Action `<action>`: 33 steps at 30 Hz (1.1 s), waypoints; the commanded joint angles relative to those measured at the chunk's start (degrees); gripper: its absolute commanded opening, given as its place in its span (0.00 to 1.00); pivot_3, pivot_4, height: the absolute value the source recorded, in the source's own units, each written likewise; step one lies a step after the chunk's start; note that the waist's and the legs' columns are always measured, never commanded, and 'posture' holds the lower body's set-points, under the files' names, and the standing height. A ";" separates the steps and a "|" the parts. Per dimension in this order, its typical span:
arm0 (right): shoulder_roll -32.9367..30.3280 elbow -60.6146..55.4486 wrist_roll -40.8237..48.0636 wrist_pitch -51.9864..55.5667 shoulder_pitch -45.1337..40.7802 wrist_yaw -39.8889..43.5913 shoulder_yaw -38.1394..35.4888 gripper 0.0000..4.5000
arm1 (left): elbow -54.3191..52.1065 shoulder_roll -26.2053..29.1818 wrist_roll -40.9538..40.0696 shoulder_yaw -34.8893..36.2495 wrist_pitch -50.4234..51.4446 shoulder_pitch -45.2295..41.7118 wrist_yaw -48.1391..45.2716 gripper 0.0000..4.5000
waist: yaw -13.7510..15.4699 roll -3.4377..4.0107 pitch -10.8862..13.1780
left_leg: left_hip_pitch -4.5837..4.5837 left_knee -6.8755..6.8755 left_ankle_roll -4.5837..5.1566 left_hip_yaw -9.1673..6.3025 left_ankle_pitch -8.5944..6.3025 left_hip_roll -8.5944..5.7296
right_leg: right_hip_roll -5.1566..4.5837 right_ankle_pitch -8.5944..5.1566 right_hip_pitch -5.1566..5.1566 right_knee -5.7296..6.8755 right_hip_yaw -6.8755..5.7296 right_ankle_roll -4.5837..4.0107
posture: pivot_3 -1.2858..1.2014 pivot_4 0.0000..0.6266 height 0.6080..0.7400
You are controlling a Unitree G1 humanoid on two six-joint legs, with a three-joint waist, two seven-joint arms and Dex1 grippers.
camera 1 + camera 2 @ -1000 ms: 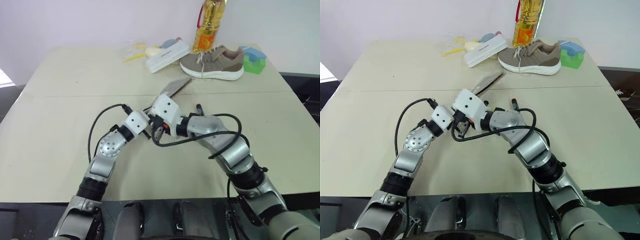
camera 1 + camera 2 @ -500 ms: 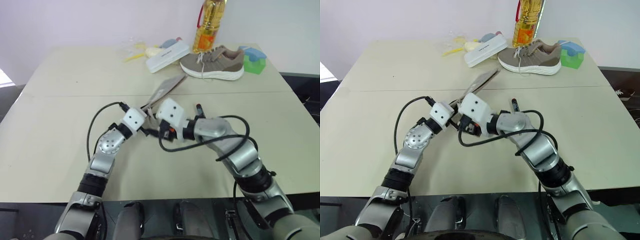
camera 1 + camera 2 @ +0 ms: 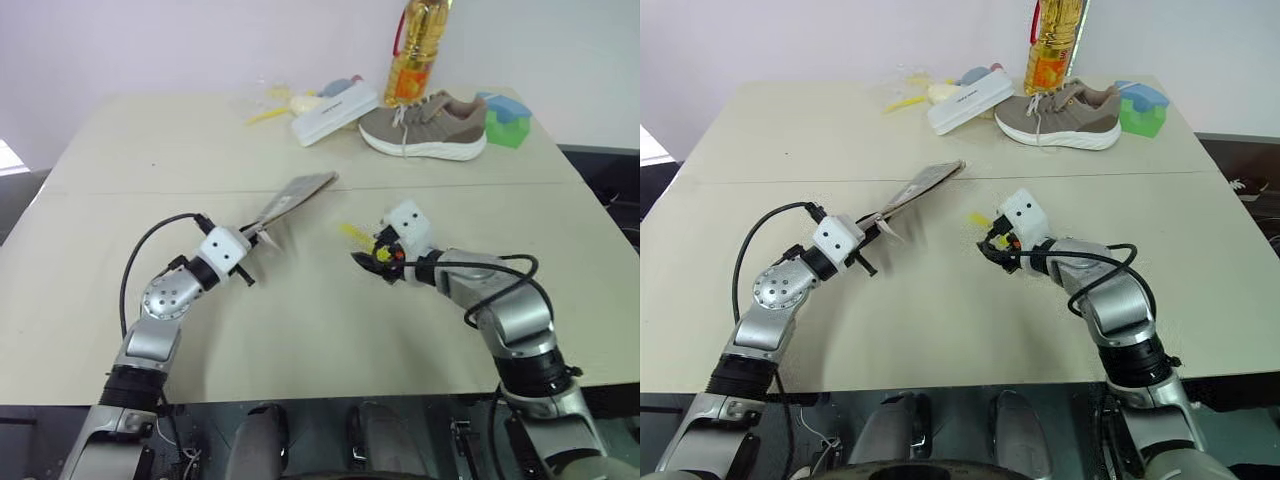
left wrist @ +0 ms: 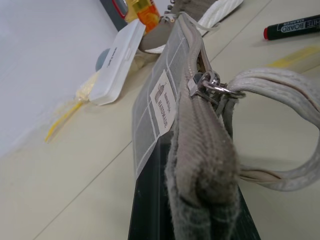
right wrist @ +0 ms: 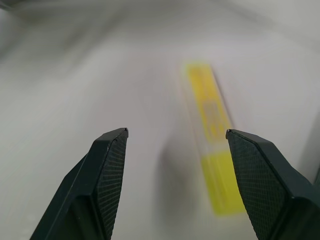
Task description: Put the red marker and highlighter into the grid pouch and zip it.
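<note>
Above the table [image 3: 120, 160], left jaws pinch the grid pouch [image 3: 292, 193]; right jaws spread near the highlighter [image 5: 212, 134]

Bare table [image 3: 320, 330] between arms — far-edge clutter [image 3: 400, 110]

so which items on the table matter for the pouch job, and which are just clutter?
Job:
- grid pouch, held up off the table by the shut left gripper
- highlighter, lying on the table ahead of the open right gripper
- red marker, lying on the table

Clutter:
- shoe
- oil bottle
- white box
- green block
</note>
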 commanded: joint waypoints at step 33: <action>-10.55 -9.42 -2.50 -7.56 -4.54 2.99 -0.61 0.19 | 0.68 -4.90 -3.25 -0.20 -2.26 -1.91 -2.35 0.00 | 0.11 0.00 0.01 | -0.02 0.01 0.00 0.01 0.00 -0.02 | 0.00 0.00 -0.01 0.00 0.01 0.01 | 0.52 0.24 1.00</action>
